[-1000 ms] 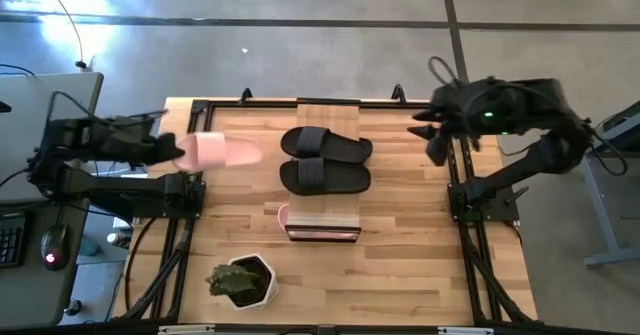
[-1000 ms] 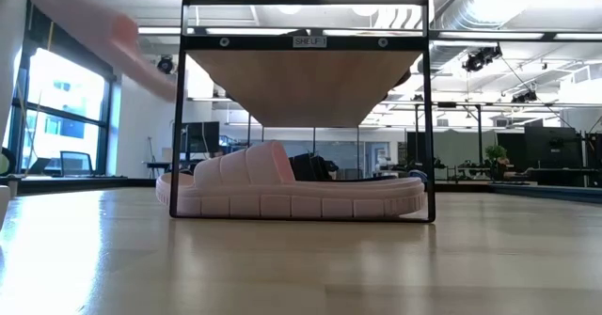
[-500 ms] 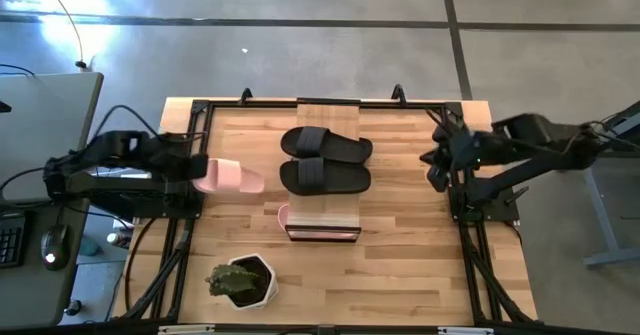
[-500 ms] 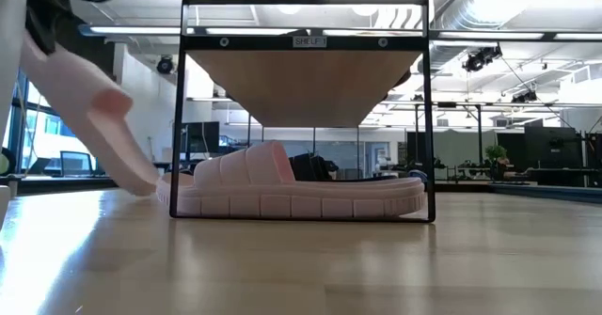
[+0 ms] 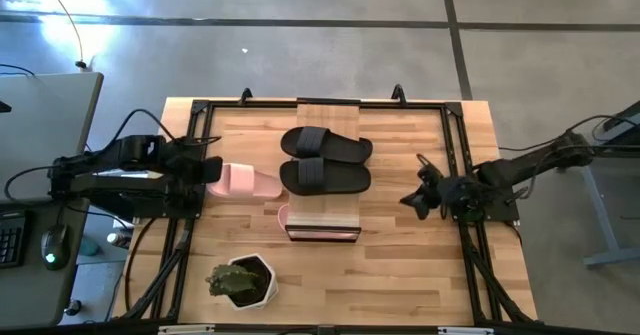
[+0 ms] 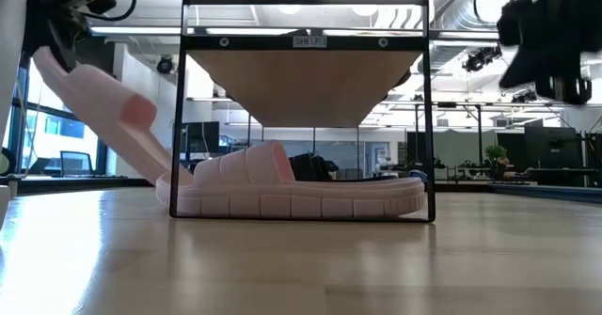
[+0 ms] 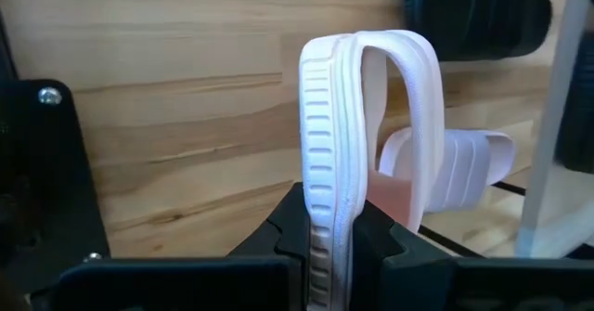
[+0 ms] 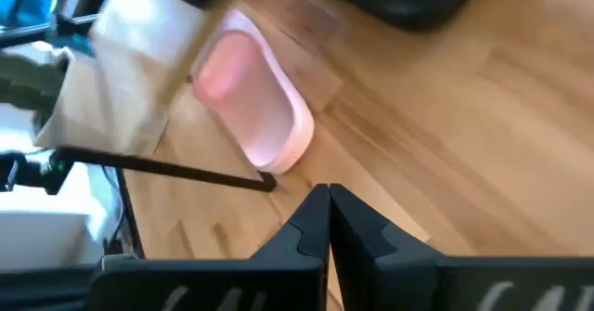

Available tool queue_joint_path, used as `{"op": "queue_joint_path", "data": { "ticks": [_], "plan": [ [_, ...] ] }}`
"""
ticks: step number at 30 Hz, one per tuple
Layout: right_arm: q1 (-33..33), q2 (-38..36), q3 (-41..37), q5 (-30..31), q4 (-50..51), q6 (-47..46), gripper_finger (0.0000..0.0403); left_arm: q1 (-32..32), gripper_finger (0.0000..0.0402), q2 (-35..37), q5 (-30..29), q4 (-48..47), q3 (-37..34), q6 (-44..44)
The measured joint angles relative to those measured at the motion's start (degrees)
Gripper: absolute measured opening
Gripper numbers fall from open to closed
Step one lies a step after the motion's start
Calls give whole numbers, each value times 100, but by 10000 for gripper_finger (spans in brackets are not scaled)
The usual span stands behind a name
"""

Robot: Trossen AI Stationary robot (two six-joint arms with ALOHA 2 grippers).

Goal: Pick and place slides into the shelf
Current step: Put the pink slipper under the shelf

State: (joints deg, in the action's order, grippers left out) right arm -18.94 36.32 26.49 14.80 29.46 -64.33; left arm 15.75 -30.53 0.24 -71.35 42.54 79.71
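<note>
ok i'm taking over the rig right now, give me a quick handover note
Left gripper: shut on a pink slide, held tilted just left of the shelf, heel down by the lower tier.
Right gripper: shut, empty, above the table right of the shelf.
Done: two black slides lie on the shelf's plank top; the other pink slide sits on the lower tier.
Left: get the held pink slide onto the shelf and release it. No other loose slides show on the table.
</note>
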Motion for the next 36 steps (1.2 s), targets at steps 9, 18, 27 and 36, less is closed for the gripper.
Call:
{"op": "queue_joint_path", "data": {
  "ticks": [9,18,27,36],
  "plan": [
    [10,7,-1298,123,-2011,-788,0,0,19,-551,25,555,0,-1],
    [13,7,-1353,117,-2107,-748,0,5,19,-1605,274,584,2,-451],
    [13,11,-1354,148,-1815,-1562,0,4,19,-2239,317,1011,0,-575],
    [429,498,-1354,-235,-1931,-1772,0,4,19,-2923,305,1669,-10,-773]
  ]
}}
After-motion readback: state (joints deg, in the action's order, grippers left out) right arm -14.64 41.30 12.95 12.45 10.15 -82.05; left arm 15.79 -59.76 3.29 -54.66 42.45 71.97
